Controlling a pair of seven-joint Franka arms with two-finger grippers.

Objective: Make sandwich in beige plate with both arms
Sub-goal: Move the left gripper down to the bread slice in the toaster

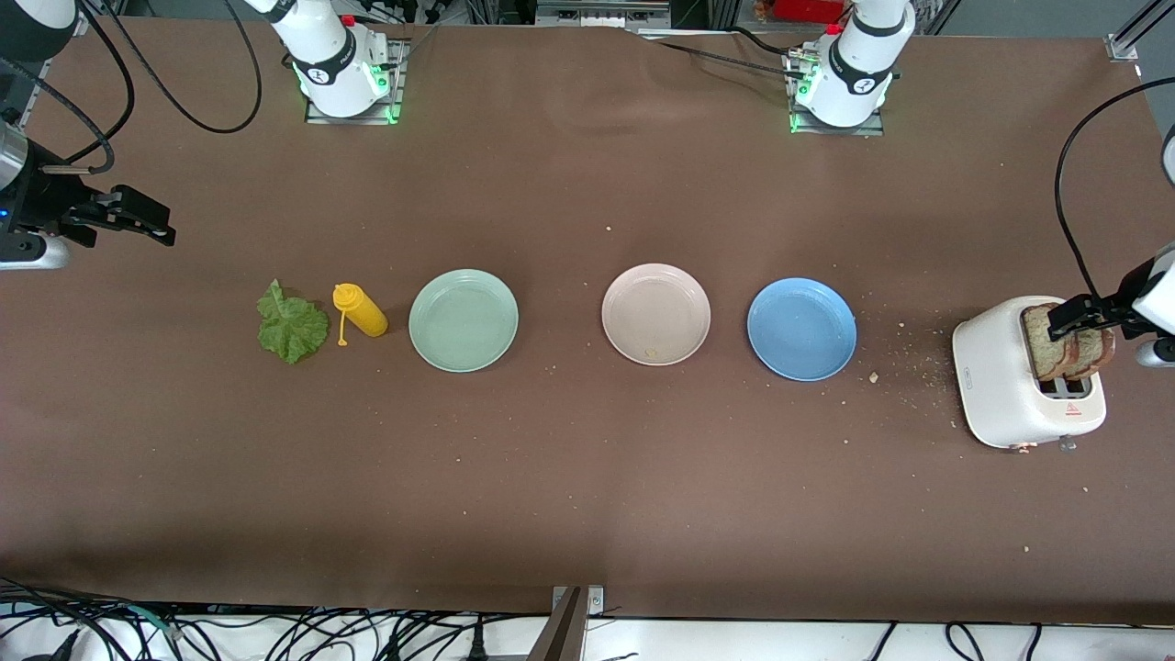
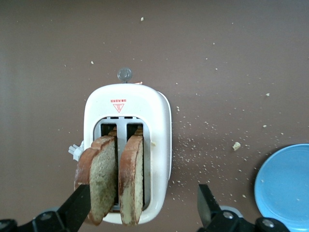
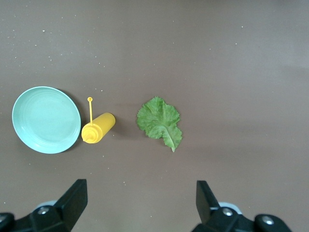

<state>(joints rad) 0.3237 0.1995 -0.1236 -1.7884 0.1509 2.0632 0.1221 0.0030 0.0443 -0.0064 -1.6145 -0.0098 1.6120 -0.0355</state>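
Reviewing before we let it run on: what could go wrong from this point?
1. The left claw is open over the toaster, straddling both bread slices; closing could pinch two at once or crumble one.
2. The toaster looks light; pulling a slice may drag or tip it.
3. The beige plate sits between the blue plate and mint-green plate; bread could land on the wrong one. The right claw waits open near the lettuce leaf.
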